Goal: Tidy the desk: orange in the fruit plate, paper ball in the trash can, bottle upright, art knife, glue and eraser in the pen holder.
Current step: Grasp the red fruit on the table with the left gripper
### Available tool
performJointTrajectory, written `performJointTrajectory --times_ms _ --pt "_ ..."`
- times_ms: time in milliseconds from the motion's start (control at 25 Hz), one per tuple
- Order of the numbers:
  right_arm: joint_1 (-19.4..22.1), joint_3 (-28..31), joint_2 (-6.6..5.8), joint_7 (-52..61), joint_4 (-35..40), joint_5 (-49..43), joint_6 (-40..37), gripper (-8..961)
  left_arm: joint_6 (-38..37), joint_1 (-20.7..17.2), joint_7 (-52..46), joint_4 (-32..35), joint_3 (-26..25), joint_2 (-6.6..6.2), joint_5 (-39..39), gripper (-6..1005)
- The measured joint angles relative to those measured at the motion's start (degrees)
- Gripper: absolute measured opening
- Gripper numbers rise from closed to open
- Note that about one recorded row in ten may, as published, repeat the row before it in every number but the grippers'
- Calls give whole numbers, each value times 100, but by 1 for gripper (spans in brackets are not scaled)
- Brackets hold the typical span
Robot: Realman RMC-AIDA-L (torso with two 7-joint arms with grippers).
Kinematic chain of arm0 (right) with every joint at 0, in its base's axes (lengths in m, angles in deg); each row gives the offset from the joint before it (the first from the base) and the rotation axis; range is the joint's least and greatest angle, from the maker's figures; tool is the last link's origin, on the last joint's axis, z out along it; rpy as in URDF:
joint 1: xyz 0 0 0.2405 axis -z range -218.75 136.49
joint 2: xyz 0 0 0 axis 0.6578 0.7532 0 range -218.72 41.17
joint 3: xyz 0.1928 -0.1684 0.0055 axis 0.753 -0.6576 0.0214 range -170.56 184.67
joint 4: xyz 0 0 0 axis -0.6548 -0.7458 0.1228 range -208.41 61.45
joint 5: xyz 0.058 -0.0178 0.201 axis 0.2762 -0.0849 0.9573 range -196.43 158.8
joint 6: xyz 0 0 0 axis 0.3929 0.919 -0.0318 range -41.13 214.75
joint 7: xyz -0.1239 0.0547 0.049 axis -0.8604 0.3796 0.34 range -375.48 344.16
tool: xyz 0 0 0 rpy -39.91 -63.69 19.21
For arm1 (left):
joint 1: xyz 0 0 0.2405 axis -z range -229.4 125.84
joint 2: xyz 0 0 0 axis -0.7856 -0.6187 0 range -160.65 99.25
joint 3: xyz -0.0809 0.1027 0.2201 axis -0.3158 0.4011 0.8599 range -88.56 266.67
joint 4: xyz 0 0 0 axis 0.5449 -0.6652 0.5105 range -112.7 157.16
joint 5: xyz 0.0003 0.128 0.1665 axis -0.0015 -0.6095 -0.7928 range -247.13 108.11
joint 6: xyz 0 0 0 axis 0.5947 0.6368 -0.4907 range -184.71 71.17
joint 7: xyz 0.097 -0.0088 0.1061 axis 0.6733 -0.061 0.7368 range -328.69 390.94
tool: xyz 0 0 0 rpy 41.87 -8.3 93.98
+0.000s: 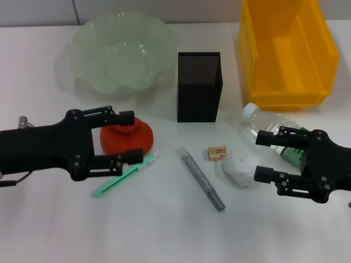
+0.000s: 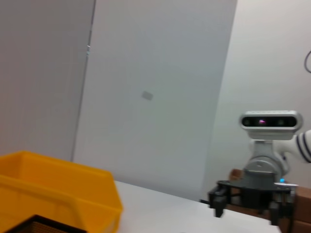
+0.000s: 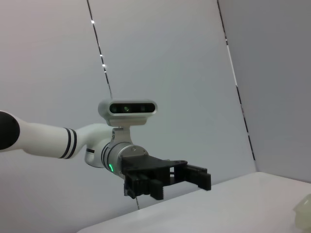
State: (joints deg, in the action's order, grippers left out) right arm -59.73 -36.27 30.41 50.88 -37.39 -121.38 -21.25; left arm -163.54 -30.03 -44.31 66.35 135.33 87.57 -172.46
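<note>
The red-orange orange (image 1: 124,137) lies on the white desk, and my left gripper (image 1: 129,137) stands open in the air well above it. My right gripper (image 1: 264,156) is open next to the white paper ball (image 1: 240,167) and covers part of the lying bottle (image 1: 265,121). The tan eraser (image 1: 217,152), the grey glue stick (image 1: 201,178) and the green art knife (image 1: 124,175) lie in the middle. At the back stand the fruit plate (image 1: 82,52), the black pen holder (image 1: 199,87) and the yellow trash can (image 1: 285,60).
The left wrist view shows the trash can (image 2: 58,194), a corner of the pen holder (image 2: 43,226) and my right gripper (image 2: 252,195) farther off. In the right wrist view my left gripper (image 3: 167,178) shows across the desk.
</note>
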Motion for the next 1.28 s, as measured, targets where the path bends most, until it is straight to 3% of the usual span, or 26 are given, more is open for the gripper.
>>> performJointTrajectory --times_ms 160,400,440,880,1280 --pt "17 1 -1 -40 -54 0 15 686 0 0 0 0 0 0 0 781" --pt "5 35 -2 -202 -241 0 25 684 672 -2 507 -347 -337 23 25 778" --pt "-12 41 -1 -231 -296 0 27 684 1143 31 715 -585 -356 24 53 777" --pt "-40 1 8 -282 -340 25 43 679 2867 333 1243 -1623 -295 38 117 775" --pt "-95 5 8 -283 -493 50 94 675 3188 396 1554 -2010 -282 42 107 775"
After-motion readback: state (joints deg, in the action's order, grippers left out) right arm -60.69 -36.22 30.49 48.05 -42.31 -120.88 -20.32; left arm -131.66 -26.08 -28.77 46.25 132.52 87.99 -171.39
